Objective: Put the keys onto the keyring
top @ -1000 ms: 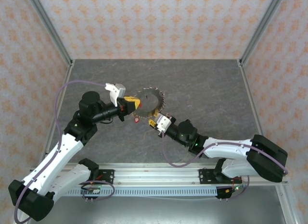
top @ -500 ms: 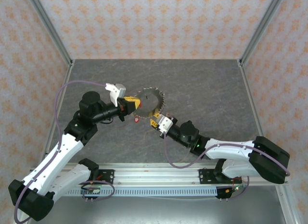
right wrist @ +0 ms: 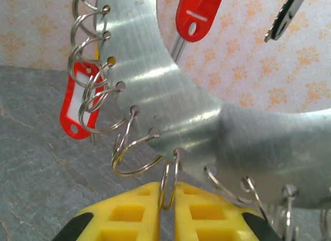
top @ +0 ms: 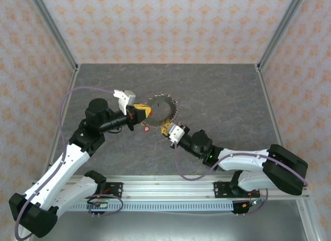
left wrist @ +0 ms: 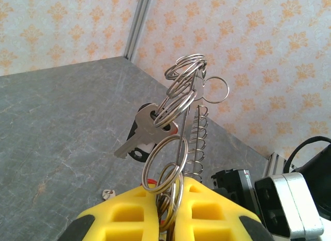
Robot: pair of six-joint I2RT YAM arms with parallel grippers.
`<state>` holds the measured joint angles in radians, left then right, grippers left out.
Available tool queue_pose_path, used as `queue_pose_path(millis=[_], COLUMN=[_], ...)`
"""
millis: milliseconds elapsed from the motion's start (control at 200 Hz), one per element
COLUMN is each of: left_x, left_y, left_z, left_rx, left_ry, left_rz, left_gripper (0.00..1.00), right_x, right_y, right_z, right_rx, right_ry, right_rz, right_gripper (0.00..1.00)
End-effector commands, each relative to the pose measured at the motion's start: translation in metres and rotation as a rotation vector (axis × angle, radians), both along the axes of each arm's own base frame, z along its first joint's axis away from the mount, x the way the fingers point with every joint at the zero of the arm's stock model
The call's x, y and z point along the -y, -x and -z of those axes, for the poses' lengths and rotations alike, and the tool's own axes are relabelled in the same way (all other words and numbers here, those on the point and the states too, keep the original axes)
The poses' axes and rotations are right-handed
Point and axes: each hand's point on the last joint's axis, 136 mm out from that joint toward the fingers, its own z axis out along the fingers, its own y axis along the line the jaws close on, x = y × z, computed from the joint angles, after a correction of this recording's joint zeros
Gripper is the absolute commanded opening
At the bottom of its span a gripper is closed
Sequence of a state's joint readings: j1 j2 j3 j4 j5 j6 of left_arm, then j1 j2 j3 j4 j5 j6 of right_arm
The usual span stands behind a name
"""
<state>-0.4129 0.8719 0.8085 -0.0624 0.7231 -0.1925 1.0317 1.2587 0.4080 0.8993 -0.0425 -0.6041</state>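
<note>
Crowded centre, open bench beyond

The keyring [top: 161, 107], edged with small rings [right wrist: 93, 91], fills the gap between the left hand [top: 141, 111] and the right hand [top: 166, 130]. A red tag hangs from one of the small rings. The far and right bench [top: 227, 91] is open.

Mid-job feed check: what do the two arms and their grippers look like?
The left arm and right arm have white shells, black joints and looping lilac cables. The left gripper and right gripper have yellow fingers with rectangular recessed pockets and black outer edges.
</note>
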Motion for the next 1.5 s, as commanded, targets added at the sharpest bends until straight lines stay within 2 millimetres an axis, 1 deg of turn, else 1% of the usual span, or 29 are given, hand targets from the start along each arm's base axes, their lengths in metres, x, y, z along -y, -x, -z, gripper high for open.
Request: queue_pose_path(millis=[0, 170, 230, 295, 350, 430, 541, 561, 651, 656, 671, 766, 851, 891, 956, 1036, 1091, 1136, 1191, 1201, 1216, 1296, 1351, 1456, 1491], left_x=[-0.002, -0.002, -0.003, -0.003, -0.004, -0.007, -0.015, -0.016, -0.02, -0.02, -0.021, -0.021, -0.026, -0.028, -0.034, -0.037, -0.04, -0.04, -0.041, -0.042, -0.041, -0.043, -0.043, -0.042, -0.043], left_y=[0.005, 0.003, 0.003, 0.002, 0.001, -0.002, -0.012, -0.014, -0.021, -0.022, -0.023, -0.03, -0.035, -0.035, -0.034, -0.03, -0.028, -0.025, -0.023, -0.023, -0.022, -0.018, -0.017, -0.013, -0.012], left_z=[-0.025, -0.023, -0.022, -0.022, -0.022, -0.022, -0.014, -0.009, 0.003, 0.003, 0.006, 0.026, 0.048, 0.058, 0.078, 0.099, 0.112, 0.119, 0.13, 0.131, 0.134, 0.146, 0.155, 0.169, 0.174], left_rx=[0.068, 0.063, 0.058, 0.058, 0.055, 0.047, 0.003, -0.012, -0.08, -0.085, -0.101, -0.21, -0.332, -0.378, -0.473, -0.545, -0.584, -0.6, -0.627, -0.629, -0.635, -0.66, -0.674, -0.7, -0.711], left_ry=[0.033, 0.039, 0.04, 0.04, 0.041, 0.044, 0.043, 0.039, 0.031, 0.032, 0.032, 0.035, 0.04, 0.044, 0.054, 0.065, 0.073, 0.084, 0.091, 0.092, 0.091, 0.081, 0.074, 0.062, 0.056], left_rz=[-0.008, -0.014, -0.017, -0.023, -0.031, -0.055, -0.135, -0.149, -0.197, -0.201, -0.209, -0.246, -0.312, -0.331, -0.389, -0.425, -0.448, -0.447, -0.461, -0.461, -0.46, -0.467, -0.47, -0.465, -0.468], left_gripper=[0.0, 0.0, 0.0, 0.0, 0.0, 0.0, 0.0, 0.0, 0.02, 0.02, 0.02, 0.05, 0.15, 0.15, 0.16, 0.23, 0.23, 0.24, 0.3, 0.31, 0.32, 0.34, 0.38, 0.39, 0.41], right_x=[-0.001, 0.0, 0.0, 0.0, 0.0, 0.001, 0.003, 0.004, 0.004, 0.006, 0.007, 0.007, 0.006, 0.005, 0.002, 0.0, -0.001, -0.001, -0.002, -0.003, -0.004, -0.006, -0.009, -0.014, -0.015], right_y=[-0.001, 0.001, 0.001, 0.001, 0.001, 0.001, 0.003, 0.003, 0.003, 0.004, 0.005, 0.005, 0.005, 0.004, 0.006, 0.007, 0.006, 0.005, 0.004, 0.003, 0.003, 0.001, -0.001, -0.004, -0.007], right_z=[-0.027, -0.027, -0.026, -0.022, -0.021, -0.017, -0.015, -0.015, -0.004, -0.011, -0.013, -0.012, -0.008, -0.006, -0.001, 0.006, 0.012, 0.016, 0.016, 0.023, 0.025, 0.033, 0.038, 0.044, 0.048], right_rx=[0.045, 0.034, 0.032, 0.027, 0.024, 0.017, -0.011, -0.017, -0.068, -0.061, -0.063, -0.096, -0.143, -0.168, -0.206, -0.264, -0.3, -0.327, -0.347, -0.361, -0.371, -0.401, -0.419, -0.438, -0.445], right_ry=[-0.075, -0.087, -0.08, -0.068, -0.061, -0.041, -0.031, -0.031, -0.002, -0.019, -0.024, -0.019, 0.004, 0.012, 0.029, 0.048, 0.062, 0.066, 0.07, 0.085, 0.092, 0.121, 0.135, 0.158, 0.167], right_rz=[0.01, 0.005, 0.003, 0.003, 0.003, 0.007, 0.006, 0.006, 0.01, 0.01, 0.009, 0.008, 0.002, -0.002, -0.032, -0.064, -0.077, -0.087, -0.107, -0.108, -0.112, -0.132, -0.146, -0.162, -0.155], right_gripper=[0.13, 0.13, 0.07, 0.05, 0.0, 0.0, 0.0, 0.0, 0.0, 0.0, 0.0, 0.0, 0.0, 0.0, 0.0, 0.0, 0.0, 0.0, 0.0, 0.0, 0.0, 0.0, 0.0, 0.0, 0.0])
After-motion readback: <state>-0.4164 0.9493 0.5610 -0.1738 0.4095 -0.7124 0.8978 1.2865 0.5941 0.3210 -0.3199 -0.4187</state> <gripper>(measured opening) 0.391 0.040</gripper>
